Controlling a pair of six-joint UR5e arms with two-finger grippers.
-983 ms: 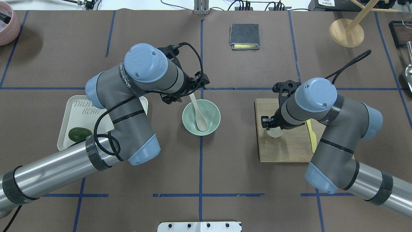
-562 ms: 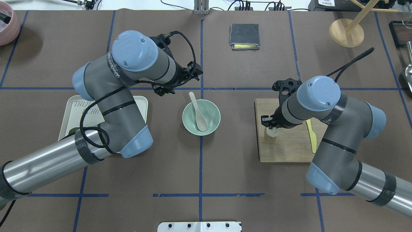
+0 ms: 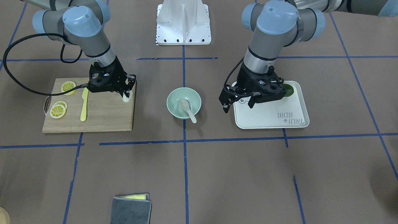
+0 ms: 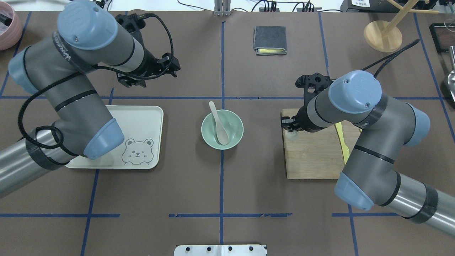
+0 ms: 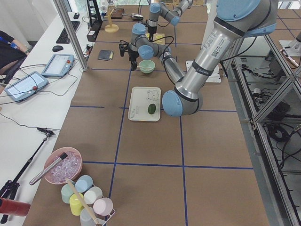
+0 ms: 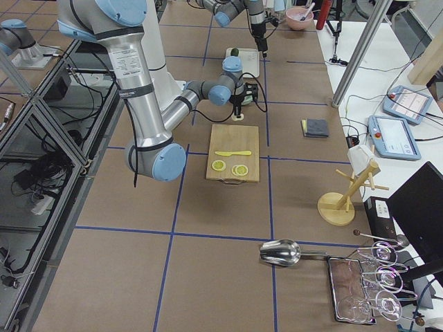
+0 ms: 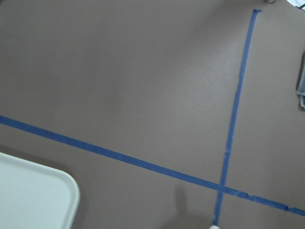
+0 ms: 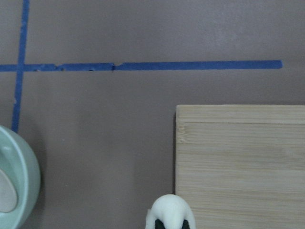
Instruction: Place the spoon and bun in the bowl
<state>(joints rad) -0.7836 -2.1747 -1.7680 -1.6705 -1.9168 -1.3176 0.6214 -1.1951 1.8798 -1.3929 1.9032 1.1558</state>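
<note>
spoon (image 4: 219, 128) in bowl (image 4: 237, 125), handle poking over rim at 11 o'clock. right jaws pinching bun (image 8: 170, 211) at cutting board (image 4: 312, 160) corner. overhead view: bowl at 9 o'clock from bun, right arm way nearer. left jaws wide, empty, beyond tray (image 4: 149, 117).

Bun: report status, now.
Right claw shut on bun, at cutting board edge. Left claw open, empty. Spoon in bowl. Nothing between bun and bowl.

left tool (image 3: 237, 106) hangs wrist-down above the table, fingers spread apart. right tool (image 3: 125, 95) points down, fingers clamped on the bun (image 8: 170, 207).
</note>
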